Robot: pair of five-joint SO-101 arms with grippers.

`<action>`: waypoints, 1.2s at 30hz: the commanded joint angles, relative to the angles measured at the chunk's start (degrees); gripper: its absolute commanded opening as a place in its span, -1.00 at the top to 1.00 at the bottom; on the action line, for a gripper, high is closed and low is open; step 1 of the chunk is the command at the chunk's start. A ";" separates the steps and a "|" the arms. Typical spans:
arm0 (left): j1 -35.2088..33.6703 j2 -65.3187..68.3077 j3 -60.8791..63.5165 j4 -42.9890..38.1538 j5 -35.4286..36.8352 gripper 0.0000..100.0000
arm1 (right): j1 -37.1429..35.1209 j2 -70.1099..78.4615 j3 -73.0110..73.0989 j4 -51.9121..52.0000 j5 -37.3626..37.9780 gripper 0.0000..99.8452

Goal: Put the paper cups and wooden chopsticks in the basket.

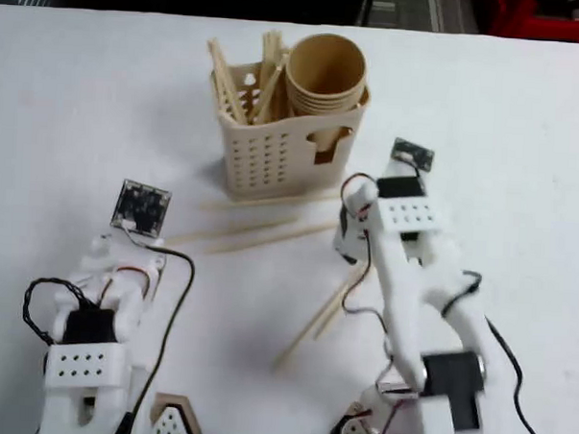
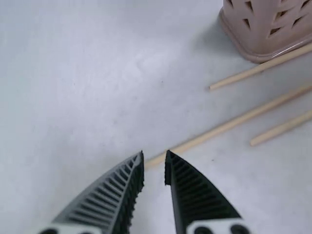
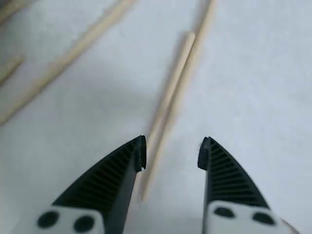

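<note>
A cream slotted basket [image 1: 273,154] stands at the back centre, holding stacked paper cups [image 1: 325,74] and several wooden chopsticks [image 1: 242,85]. Three loose chopsticks [image 1: 255,233] lie on the table just in front of it. A further pair [image 1: 319,319] lies slanted nearer the front. My right gripper [image 3: 173,146] is open right above that pair [image 3: 173,92], one finger on each side of it. My left gripper [image 2: 154,155] hangs narrowly open with nothing in it, its tips at the near end of one long chopstick [image 2: 229,124]; a basket corner [image 2: 273,29] lies beyond.
The white table [image 1: 93,103] spreads wide to the left of the basket and to its right. The left arm [image 1: 109,276] sits at the front left, the right arm [image 1: 412,270] at the front right, with cables trailing from both.
</note>
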 commanded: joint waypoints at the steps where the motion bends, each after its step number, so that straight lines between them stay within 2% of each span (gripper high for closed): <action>1: -0.66 -0.92 -0.35 -1.14 -0.70 0.81 | -0.22 5.58 -1.32 -4.44 -0.44 0.65; 8: -0.66 -0.92 -0.26 -1.14 -0.79 0.81 | -0.04 14.20 -1.49 -12.09 -0.44 0.66; 13: -0.66 -0.92 -0.26 -1.05 -0.79 0.81 | 0.84 16.92 -1.76 -12.62 0.00 0.97; 19: -0.66 -0.92 -0.26 -1.05 -0.79 0.81 | 4.53 16.92 -3.69 -12.00 0.79 0.96; 28: -0.66 -0.92 -0.26 -1.05 -0.79 0.81 | 10.77 16.84 -17.76 4.35 11.43 0.96; 36: -0.66 -0.92 -0.26 -1.14 -0.79 0.81 | 11.56 16.84 -26.73 13.23 12.22 0.96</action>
